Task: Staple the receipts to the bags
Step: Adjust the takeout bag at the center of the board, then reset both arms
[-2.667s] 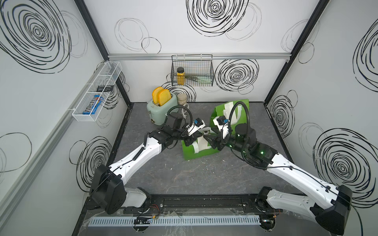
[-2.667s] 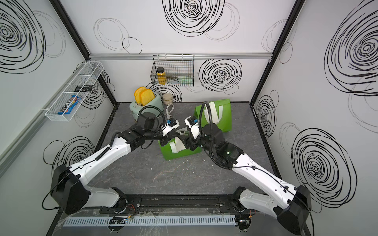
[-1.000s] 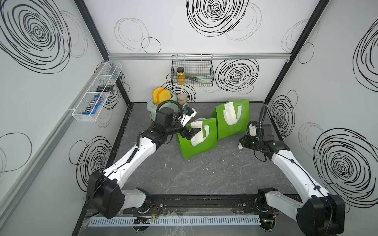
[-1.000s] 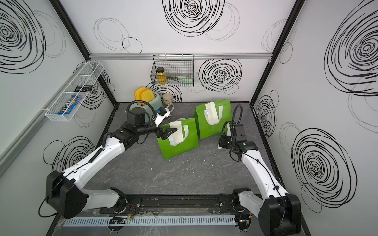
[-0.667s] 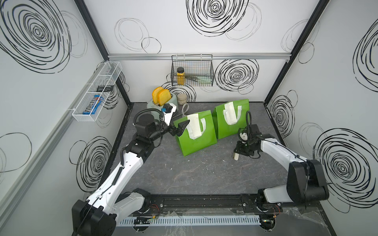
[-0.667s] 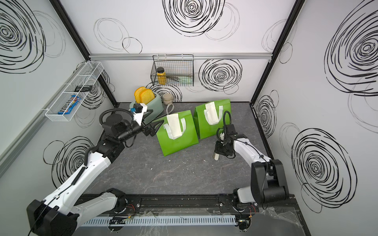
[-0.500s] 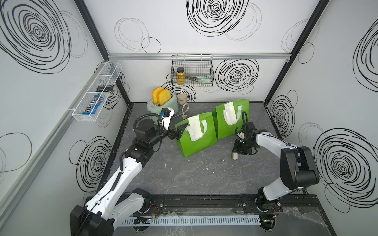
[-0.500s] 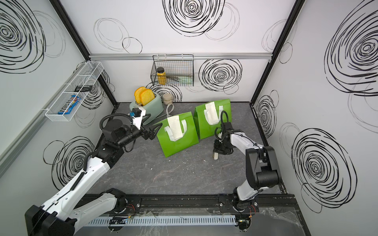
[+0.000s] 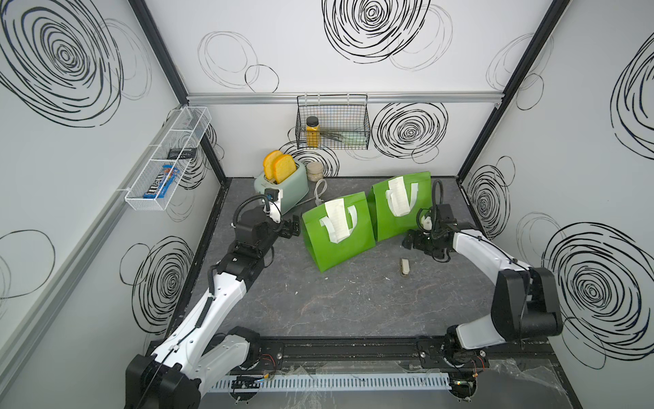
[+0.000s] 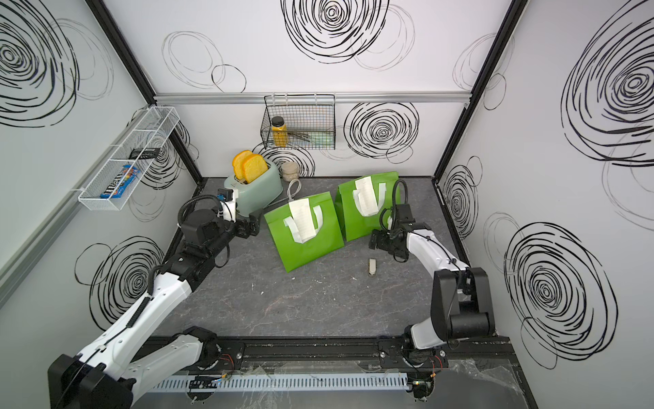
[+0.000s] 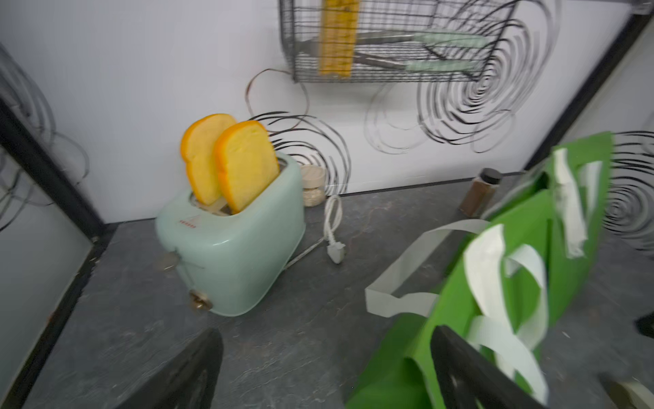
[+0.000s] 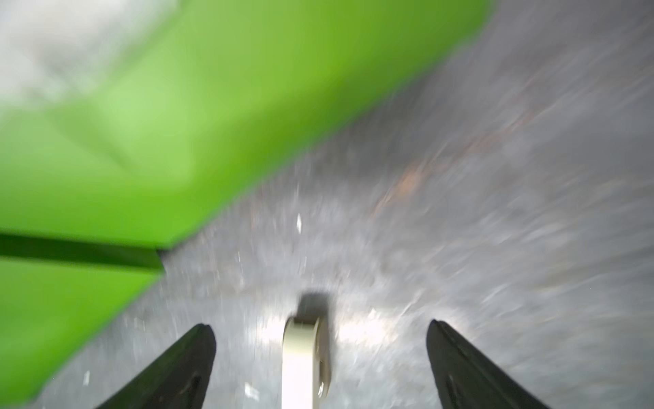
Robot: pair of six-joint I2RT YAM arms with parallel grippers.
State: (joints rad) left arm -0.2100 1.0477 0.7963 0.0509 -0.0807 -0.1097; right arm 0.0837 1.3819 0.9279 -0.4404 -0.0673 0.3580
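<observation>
Green fabric marks the task's things: the left bag (image 9: pixel 361 240) and the right bag (image 9: pixel 389 226) stand side by side toward the far end of the tabletop (image 9: pixel 336 308). The left receipt (image 9: pixel 337 220) and the right receipt (image 9: pixel 399 198) each lie down a bag's front; I cannot tell whether staples hold them. The stapler (image 9: pixel 404 267) lies flat, just near of my right tool (image 9: pixel 408 244), whose jaws stand wide apart and empty. My left tool (image 9: pixel 293 230), also apart and empty, hovers just left of the left bag. I judge the step is getting clear. I should lift the right tool straight up first, so no finger nudges the stapler or catches the right bag's lower edge, then ease the left tool away without brushing the toaster (image 9: pixel 286 184).
</observation>
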